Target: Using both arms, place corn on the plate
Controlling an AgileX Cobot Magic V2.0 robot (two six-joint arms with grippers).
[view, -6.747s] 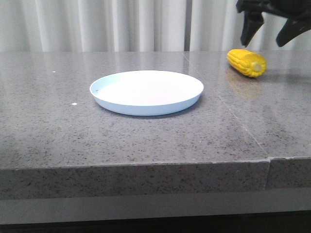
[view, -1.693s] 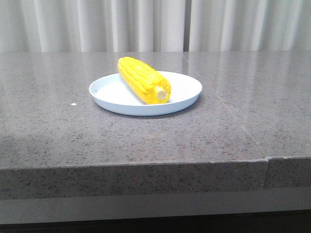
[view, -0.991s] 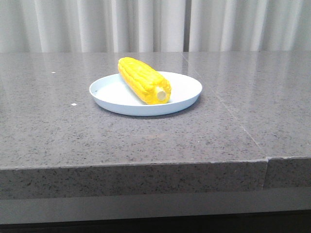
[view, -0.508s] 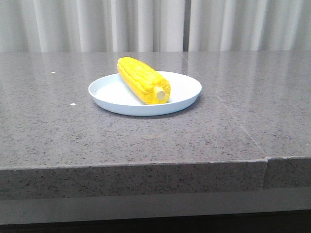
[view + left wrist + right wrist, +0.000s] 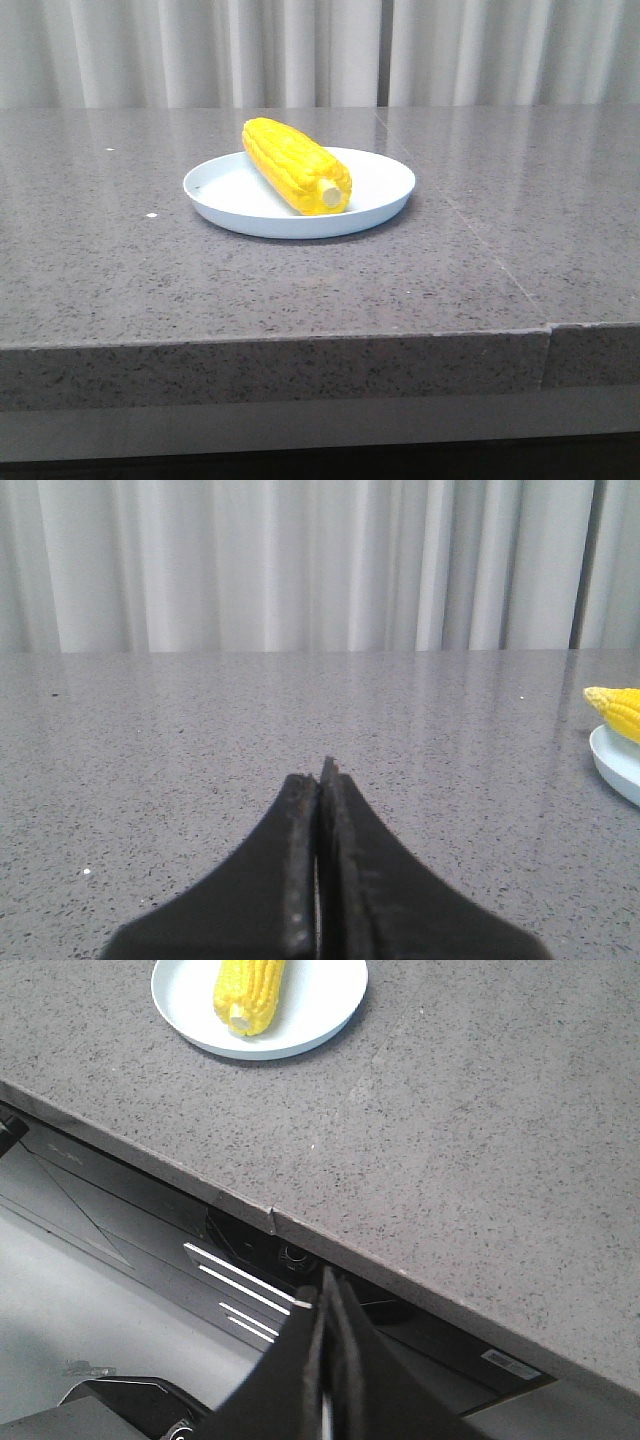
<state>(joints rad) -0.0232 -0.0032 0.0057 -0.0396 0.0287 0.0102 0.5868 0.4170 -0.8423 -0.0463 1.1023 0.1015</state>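
Note:
The yellow corn (image 5: 295, 165) lies on the pale blue-white plate (image 5: 380, 190) in the middle of the table, its pale stub end toward the front. It also shows in the right wrist view (image 5: 250, 990) on the plate (image 5: 320, 1005), and its tip shows in the left wrist view (image 5: 618, 708) on the plate's rim (image 5: 612, 765). My left gripper (image 5: 320, 780) is shut and empty, high over the table, well left of the plate. My right gripper (image 5: 325, 1290) is shut and empty, drawn back past the table's front edge. Neither arm shows in the front view.
The grey speckled stone table (image 5: 130, 260) has a seam (image 5: 480, 250) running front to back on the right. White curtains (image 5: 300, 50) hang behind it. Below the table's front edge (image 5: 250, 1210) are dark frame parts and grey floor (image 5: 90, 1330).
Since 6.7 s ago the corn went from the table's far right onto the plate, and the gripper left the front view. Over the last second nothing has visibly moved.

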